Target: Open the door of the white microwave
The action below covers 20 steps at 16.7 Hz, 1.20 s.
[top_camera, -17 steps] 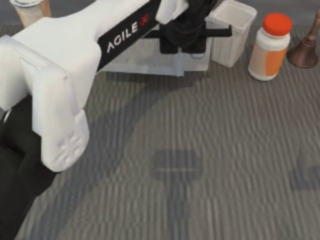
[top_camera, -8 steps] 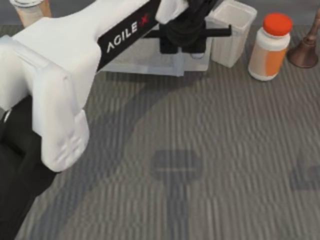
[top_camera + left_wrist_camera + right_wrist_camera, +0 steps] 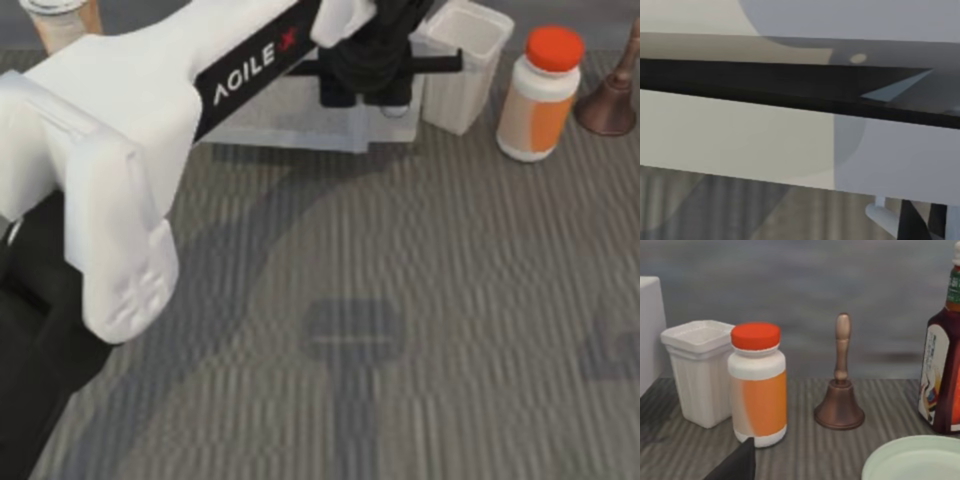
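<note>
Left gripper [image 3: 365, 55] sits at the far edge of the table, its black body pressed over the front of the white microwave [image 3: 290, 115], and from above I cannot tell how wide it is or whether it has the handle. Over the last second almost nothing shifts: the arm holds the same line and the door [image 3: 300, 135] shows the same edge, so by my read the pull has not begun or is barely biting. The left wrist view gives only an off-white panel [image 3: 740, 135] crossed by a dark band, too close to call open or closed. The right gripper [image 3: 740, 462] is parked off to the right, only a dark tip showing. Containers now: the white square tub [image 3: 462, 60] just right of the microwave looks empty, the pill bottle [image 3: 540, 95] beside it is capped in orange-red, the sauce bottle [image 3: 942, 365] is capped too, and the pale plate [image 3: 912, 460] is bare. The microwave's inside is hidden.
</note>
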Each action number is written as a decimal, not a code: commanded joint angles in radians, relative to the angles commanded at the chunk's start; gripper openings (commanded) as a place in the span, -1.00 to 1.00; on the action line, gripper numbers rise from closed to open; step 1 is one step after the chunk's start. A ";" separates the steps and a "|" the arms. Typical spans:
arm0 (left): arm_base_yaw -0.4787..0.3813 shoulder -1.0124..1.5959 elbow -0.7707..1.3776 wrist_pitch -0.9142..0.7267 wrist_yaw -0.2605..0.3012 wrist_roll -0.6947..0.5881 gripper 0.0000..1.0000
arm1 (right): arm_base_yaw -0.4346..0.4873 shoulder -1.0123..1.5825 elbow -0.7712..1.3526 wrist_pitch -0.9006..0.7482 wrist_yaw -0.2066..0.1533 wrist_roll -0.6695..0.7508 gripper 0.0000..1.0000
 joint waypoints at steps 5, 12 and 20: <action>0.000 0.000 0.000 0.000 0.000 0.000 -1.00 | 0.000 0.000 0.000 0.000 0.000 0.000 1.00; 0.001 -0.087 -0.162 0.086 0.019 0.053 -1.00 | 0.000 0.000 0.000 0.000 0.000 0.000 1.00; 0.004 -0.148 -0.269 0.147 0.040 0.091 -1.00 | 0.000 0.000 0.000 0.000 0.000 0.000 1.00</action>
